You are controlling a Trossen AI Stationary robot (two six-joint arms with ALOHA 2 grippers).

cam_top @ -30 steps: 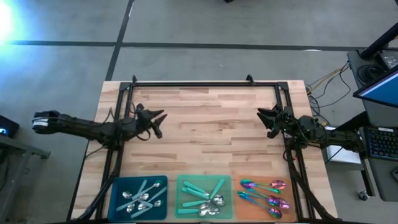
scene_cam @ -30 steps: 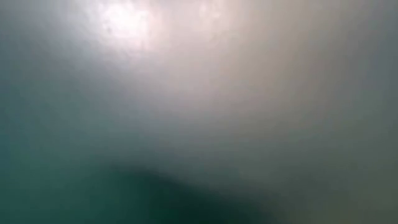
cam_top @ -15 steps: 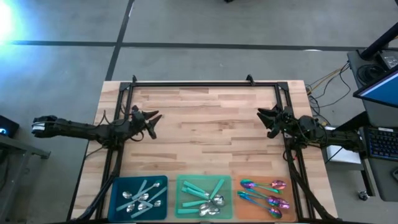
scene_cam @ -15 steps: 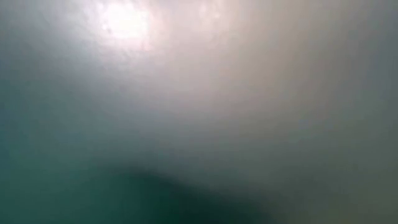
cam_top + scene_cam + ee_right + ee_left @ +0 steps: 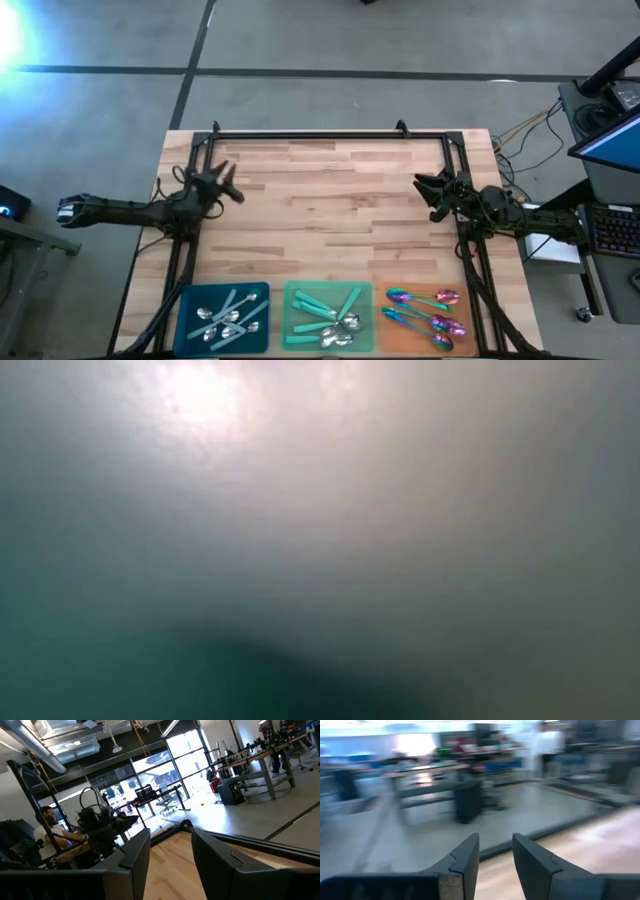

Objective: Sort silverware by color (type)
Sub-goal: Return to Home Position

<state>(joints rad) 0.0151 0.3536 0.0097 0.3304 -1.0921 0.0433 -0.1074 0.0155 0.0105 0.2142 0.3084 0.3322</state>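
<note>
Evidently both grippers are empty: the left gripper (image 5: 228, 186), near the table's (image 5: 340, 200) 9 o'clock edge, and the right gripper (image 5: 424, 192), near 3 o'clock, each hold their fingers a narrow gap apart, touching nothing. The spoons lie sorted along the 6 o'clock edge, well apart from both. The pale-blue-handled spoons (image 5: 228, 318) are in the blue tray (image 5: 184, 300), the teal-handled spoons (image 5: 325, 305) in the green tray (image 5: 288, 300), and the iridescent purple spoons (image 5: 440, 322) in the orange tray (image 5: 380, 340).

free: table (image 5: 330, 200) middle | blocked: trays (image 5: 328, 284) of spoons (image 5: 225, 318) along one edge; frame rails (image 5: 320, 133) around
</note>
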